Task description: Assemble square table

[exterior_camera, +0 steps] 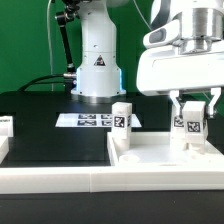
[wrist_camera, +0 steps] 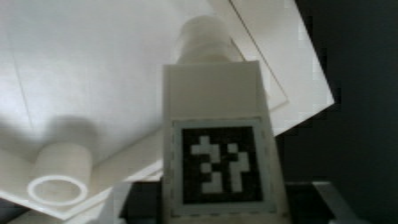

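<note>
The white square tabletop point(exterior_camera: 150, 152) lies flat at the front of the black table. One short white leg point(exterior_camera: 121, 117) with a tag stands upright at its far corner, on the exterior view's left. My gripper point(exterior_camera: 190, 118) is shut on a second tagged leg point(exterior_camera: 190, 124) and holds it upright over the tabletop's right side, near or on its surface. In the wrist view this leg point(wrist_camera: 217, 140) fills the middle between my fingers point(wrist_camera: 313, 202), with its round tip pointing at the tabletop point(wrist_camera: 107, 80). A white round post point(wrist_camera: 63, 178) shows beside it.
The marker board point(exterior_camera: 88, 120) lies behind the tabletop, before the white robot base point(exterior_camera: 95, 65). Another white part point(exterior_camera: 5, 126) sits at the exterior view's left edge. A long white rail point(exterior_camera: 60, 180) runs along the front.
</note>
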Available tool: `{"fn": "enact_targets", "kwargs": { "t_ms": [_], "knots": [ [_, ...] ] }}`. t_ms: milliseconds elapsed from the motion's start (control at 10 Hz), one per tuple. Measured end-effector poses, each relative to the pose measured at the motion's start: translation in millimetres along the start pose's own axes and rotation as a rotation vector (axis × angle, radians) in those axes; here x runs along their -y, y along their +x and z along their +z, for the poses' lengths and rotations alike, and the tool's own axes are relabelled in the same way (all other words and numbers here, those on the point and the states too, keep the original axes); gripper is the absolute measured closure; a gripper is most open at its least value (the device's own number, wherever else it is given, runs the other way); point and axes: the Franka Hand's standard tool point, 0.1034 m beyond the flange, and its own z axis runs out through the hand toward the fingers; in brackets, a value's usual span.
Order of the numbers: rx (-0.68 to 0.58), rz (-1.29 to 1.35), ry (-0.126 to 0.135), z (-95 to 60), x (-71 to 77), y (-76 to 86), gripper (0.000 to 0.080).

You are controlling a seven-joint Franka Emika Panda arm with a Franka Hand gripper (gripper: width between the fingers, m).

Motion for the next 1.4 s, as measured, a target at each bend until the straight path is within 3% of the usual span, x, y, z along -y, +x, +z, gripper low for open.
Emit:
{"fn": "enact_targets", "kwargs": {
  "t_ms": [200, 700, 1000, 1400],
  "knots": [
    [0.012, -0.162, -0.024, 1.4, -0.8, 17.7, 0.0508],
    [0.01, -0.164, -0.023, 2.0, 0.3, 16.1, 0.0508],
    [0.002, -0.398, -0.032, 3.0, 1.2, 17.5, 0.0508],
    [-0.009, -0.39, -0.029, 3.5, 1.7, 20.0, 0.0508]
  ]
}}
